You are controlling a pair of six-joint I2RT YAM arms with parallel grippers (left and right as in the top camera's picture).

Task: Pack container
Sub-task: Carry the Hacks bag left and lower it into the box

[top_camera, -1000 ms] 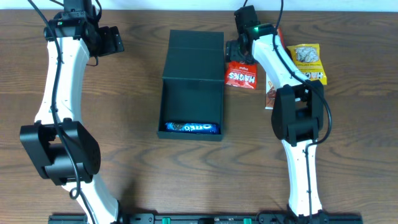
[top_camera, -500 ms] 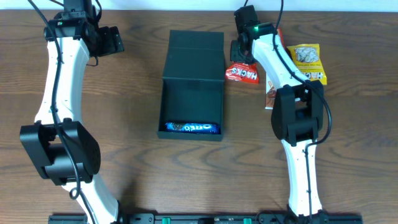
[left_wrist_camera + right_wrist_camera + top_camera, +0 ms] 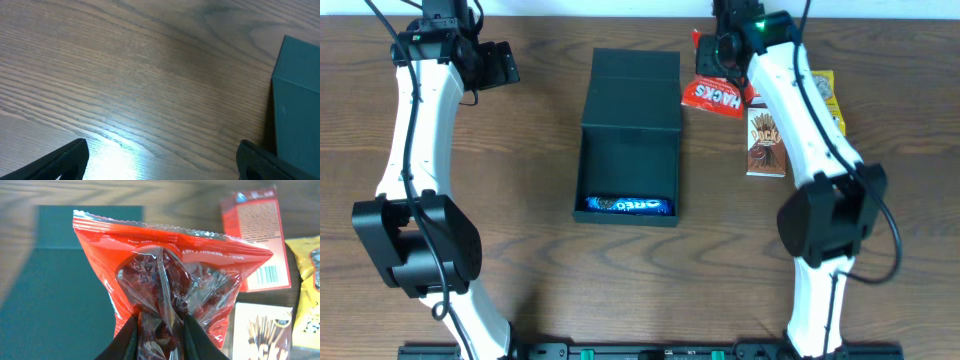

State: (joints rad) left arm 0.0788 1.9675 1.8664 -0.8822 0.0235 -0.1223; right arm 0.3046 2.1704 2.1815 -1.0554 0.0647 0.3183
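Holding the red Hacks bag by its clear middle part, the right gripper has both fingers pinched onto the film; the bag extends out ahead of the fingers; it looks lifted off the table, though its height can't be confirmed.

Container sits at centre of the overhead frame, open, long axis running top to bottom of frame; lid flap is at the upper end, open tray at the lower end; Oreo pack lies crosswise along the tray's bottom wall, so the free space is the tray's upper and middle part.

Key relation: in the overhead view the bag is just beside the container's upper right edge, level with the lid flap, not the tray; the tray opening lies to the lower left of the gripper; the likely move is left and down-frame, then release.

Right arm is clearly the nearer one; left gripper is at upper left of the overhead frame, well apart from the container, fingers spread with nothing between them in its wrist view.

Pocky box, orange-red carton and yellow snack bag wait to the right of the bag.

Risk, as a judgement: a soft bag could catch on the tray's right wall if it's carried low.
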